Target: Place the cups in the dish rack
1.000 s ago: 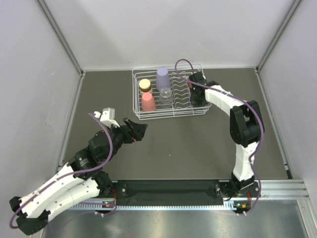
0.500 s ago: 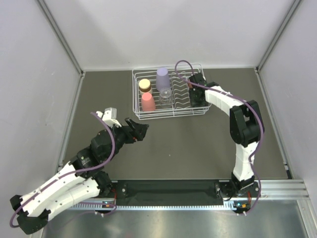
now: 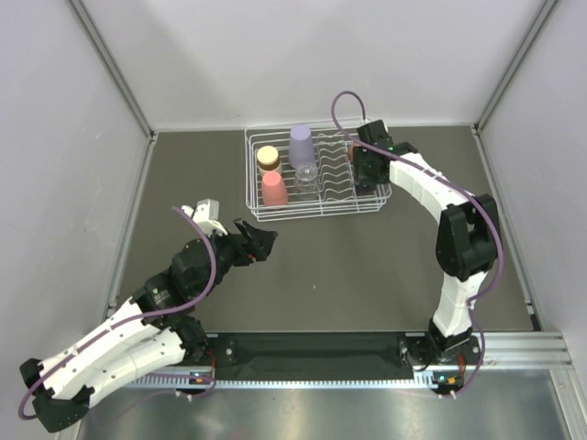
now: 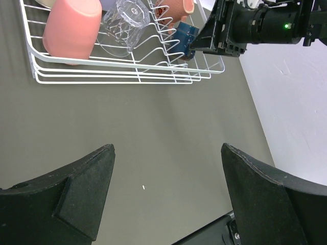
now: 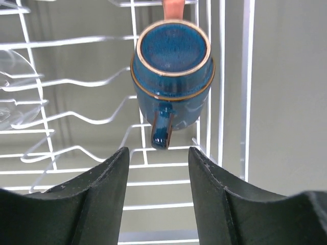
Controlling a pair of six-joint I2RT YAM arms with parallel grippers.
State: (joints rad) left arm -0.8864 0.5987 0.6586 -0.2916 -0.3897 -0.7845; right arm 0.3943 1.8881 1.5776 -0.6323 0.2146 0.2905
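Note:
The white wire dish rack (image 3: 316, 209) stands at the back middle of the table. In it are a lavender tumbler (image 3: 301, 142), a pink tumbler (image 3: 274, 189), a pale-topped cup (image 3: 268, 158) and a clear faceted glass (image 3: 306, 176). The dark blue mug (image 5: 172, 76) stands upside down at the rack's right end, handle toward my right gripper (image 5: 158, 153), which is open, empty and just above it. The salmon-pink mug (image 5: 173, 7) lies just beyond it. My left gripper (image 3: 260, 240) is open and empty over the bare table in front of the rack (image 4: 122, 64).
Grey walls close in the table on the left, back and right. The divider prongs (image 5: 76, 117) fill the rack's right half. The right arm (image 3: 431, 192) arches over the table's right side. A metal rail (image 3: 367, 353) runs along the near edge.
The right gripper has risen to just above the dark blue mug, and its jaws have opened wider. The left gripper has edged slightly right.

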